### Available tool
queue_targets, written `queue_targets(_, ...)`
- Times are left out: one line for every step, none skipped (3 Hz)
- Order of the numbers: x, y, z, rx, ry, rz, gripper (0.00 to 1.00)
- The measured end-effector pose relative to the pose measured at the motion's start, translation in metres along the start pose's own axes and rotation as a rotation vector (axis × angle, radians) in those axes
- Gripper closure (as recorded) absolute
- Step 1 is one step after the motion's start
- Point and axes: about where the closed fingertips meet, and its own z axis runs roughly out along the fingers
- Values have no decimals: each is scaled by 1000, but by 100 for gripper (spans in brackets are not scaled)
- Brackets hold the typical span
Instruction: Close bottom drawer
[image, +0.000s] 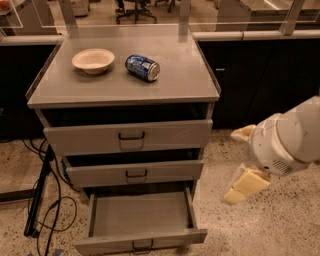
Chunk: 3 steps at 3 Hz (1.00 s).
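The bottom drawer (140, 220) sits at the lower centre of the frame, pulled well out, its bare tray on show. That's the job here, pushing it home. It belongs to the grey cabinet (125, 92) filling the left and middle of the picture. Above it, the top drawer (165, 136) and middle drawer (170, 171) each stand slightly ajar. At the right edge the white arm (295, 135) leans in, and the gripper (246, 182) hangs at lower right, beside the cabinet and well apart from the drawer front, likely lining up for a push. Spread or pressed together? Spread. Up top, a bowl (93, 60) and a tipped can (142, 67) rest near each other. Smallest, the black wire handle (143, 244) marks the panel to press.
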Motion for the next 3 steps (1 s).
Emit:
queue_targets(14,15,57,-54,-13,51,43)
queue_targets(18,18,68,-61,-14,61,66)
queue_targets(18,18,68,-61,-14,61,89)
